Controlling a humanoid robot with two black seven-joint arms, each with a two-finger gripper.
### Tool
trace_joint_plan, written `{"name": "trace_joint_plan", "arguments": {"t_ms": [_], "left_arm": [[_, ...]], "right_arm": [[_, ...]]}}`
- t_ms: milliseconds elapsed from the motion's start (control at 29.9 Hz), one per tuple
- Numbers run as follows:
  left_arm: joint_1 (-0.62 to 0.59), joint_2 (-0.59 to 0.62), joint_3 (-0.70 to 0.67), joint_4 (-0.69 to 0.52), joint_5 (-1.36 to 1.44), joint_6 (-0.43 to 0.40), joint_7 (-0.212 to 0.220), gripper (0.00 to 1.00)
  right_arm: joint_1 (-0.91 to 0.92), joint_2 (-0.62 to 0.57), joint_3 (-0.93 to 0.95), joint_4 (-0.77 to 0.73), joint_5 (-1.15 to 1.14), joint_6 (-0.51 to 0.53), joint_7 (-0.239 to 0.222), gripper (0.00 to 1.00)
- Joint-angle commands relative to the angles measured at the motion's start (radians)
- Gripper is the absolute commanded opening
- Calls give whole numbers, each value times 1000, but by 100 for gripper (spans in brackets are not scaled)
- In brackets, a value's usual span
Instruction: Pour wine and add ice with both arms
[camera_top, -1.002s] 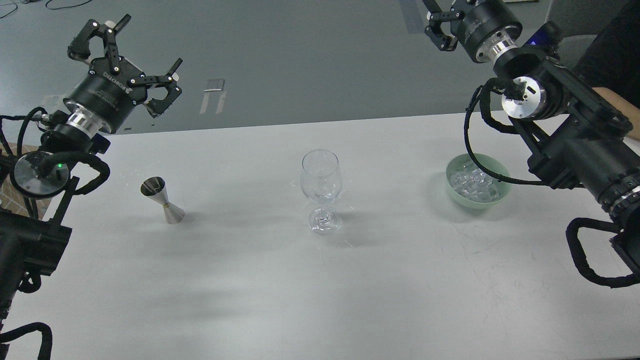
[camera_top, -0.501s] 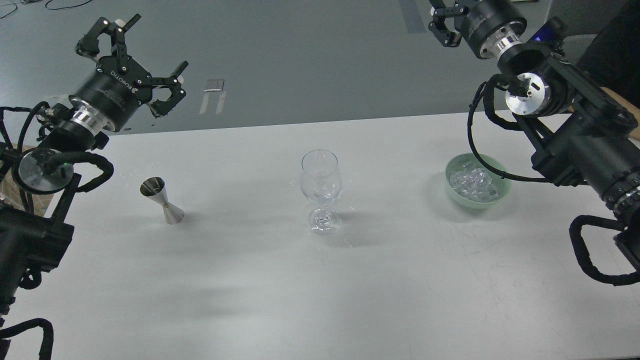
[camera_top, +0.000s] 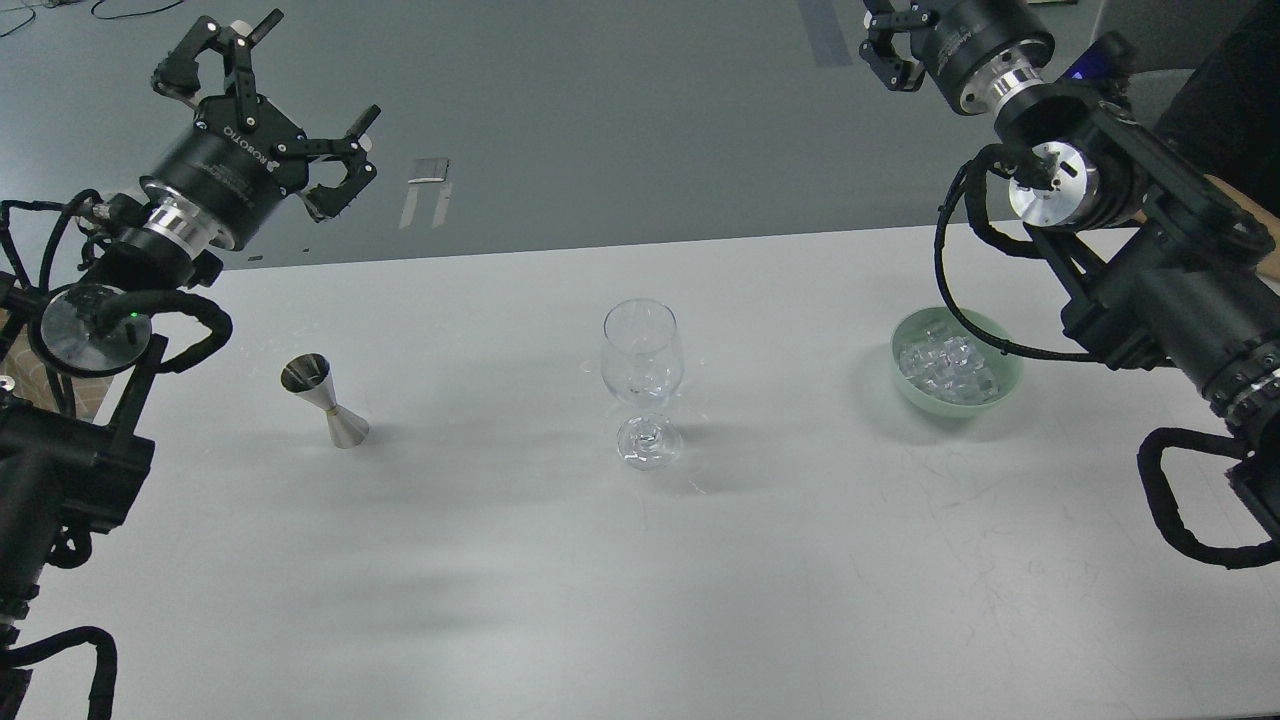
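On my feed the table (camera_top: 500, 560) is plain pale grey-white. A clear wine glass (camera_top: 642, 360) stands centre. At nine o'clock from it, a shiny silver jigger (camera_top: 325, 400); at three o'clock, a mint-green bowl (camera_top: 1005, 385) of clear, glassy ice (camera_top: 945, 365). Both arms are black with silver rings.

Left hand (camera_top: 285, 95) raised, fingers spread wide; right hand (camera_top: 890, 45) raised at the top edge, its fingers partly cropped.

a white table (camera_top: 640, 600) fills the lower frame, faintly scuffed at the right, with soft shadows across it. behind it lies a dull grey-green floor (camera_top: 600, 100), with pale tape strips (camera_top: 425, 190) left of centre and cables (camera_top: 60, 8) in the upper left corner.
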Motion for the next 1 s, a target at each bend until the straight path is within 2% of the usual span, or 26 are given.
{"name": "trace_joint_plan", "arguments": {"t_ms": [0,969], "left_arm": [[0,-2,2,0,1,-1,0,98],[-2,-20,-2,0,5,0,20,98]], "right_arm": [[9,3,0,1,0,-1,0,100],[7,5,-20,-4,-1,-1,-1,100]]}}
